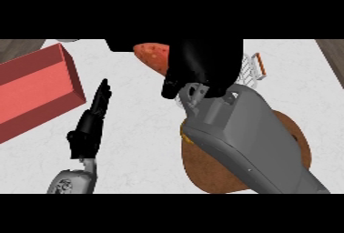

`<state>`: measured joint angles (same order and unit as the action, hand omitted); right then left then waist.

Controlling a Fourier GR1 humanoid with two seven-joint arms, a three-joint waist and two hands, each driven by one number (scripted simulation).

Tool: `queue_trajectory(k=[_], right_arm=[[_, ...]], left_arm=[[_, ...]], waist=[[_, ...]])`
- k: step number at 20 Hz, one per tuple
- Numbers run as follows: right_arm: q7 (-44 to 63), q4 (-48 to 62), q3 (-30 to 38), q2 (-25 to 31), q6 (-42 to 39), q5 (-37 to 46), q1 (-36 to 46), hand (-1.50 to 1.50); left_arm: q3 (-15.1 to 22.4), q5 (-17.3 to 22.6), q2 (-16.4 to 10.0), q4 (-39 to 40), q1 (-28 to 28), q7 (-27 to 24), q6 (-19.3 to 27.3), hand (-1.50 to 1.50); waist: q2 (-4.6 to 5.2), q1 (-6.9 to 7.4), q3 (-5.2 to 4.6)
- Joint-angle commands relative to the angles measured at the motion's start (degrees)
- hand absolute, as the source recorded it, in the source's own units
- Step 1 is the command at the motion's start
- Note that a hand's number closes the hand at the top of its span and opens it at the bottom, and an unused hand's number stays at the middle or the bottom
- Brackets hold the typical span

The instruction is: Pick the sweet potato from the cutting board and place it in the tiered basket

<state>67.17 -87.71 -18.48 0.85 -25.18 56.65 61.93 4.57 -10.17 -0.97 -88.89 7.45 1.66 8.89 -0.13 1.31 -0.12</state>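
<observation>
1. The sweet potato (151, 55) is sitting in the right hand (201, 63), whose fingers are curling round it, just beside the tiered basket (252, 73).
2. It is already off the cutting board (201, 173); placing is not yet done.
3. The left hand (91, 125) is resting open over the table (141, 136).

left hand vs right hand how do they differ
The left hand has straight fingers and holds nothing; the right hand curls round the sweet potato. The left hand sits lower at the view's left; the right hand is higher, near the tiered basket. Both are black.
</observation>
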Motion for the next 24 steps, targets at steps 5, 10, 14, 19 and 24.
queue_trajectory(k=[5, 10, 14, 19, 24], right_arm=[[0.6, 10.5, 6.9, 1.6, -0.4, 5.2, 4.1, 1.5], [-3.2, 15.0, 6.5, 0.7, 1.9, 9.5, 0.7, 1.5], [-0.1, 15.4, 12.7, -0.7, 8.1, 7.1, -1.2, 1.5], [-6.5, 17.1, 17.9, -0.8, 18.8, 4.2, -4.2, -1.5], [-7.1, 11.4, 20.3, -0.8, 25.0, 1.7, -5.0, -1.5]], left_arm=[[-1.6, 0.5, -1.0, -2.0, 3.1, 3.9, 0.1, 0.0], [-0.7, 0.1, -0.3, -1.3, 1.5, 2.0, 0.6, 0.0], [0.1, -0.6, 0.1, -1.6, 0.6, 2.2, 1.0, 0.0], [-1.5, 0.6, -1.1, 0.2, 1.8, 0.0, -0.4, 0.0], [1.7, -0.1, 0.9, 0.7, 0.4, -0.3, 2.6, 0.0]], waist=[[0.15, -0.91, 0.1], [0.19, -0.97, 0.09], [0.2, -0.71, 0.13], [0.46, -0.55, 0.13], [0.18, -1.15, 0.13]])
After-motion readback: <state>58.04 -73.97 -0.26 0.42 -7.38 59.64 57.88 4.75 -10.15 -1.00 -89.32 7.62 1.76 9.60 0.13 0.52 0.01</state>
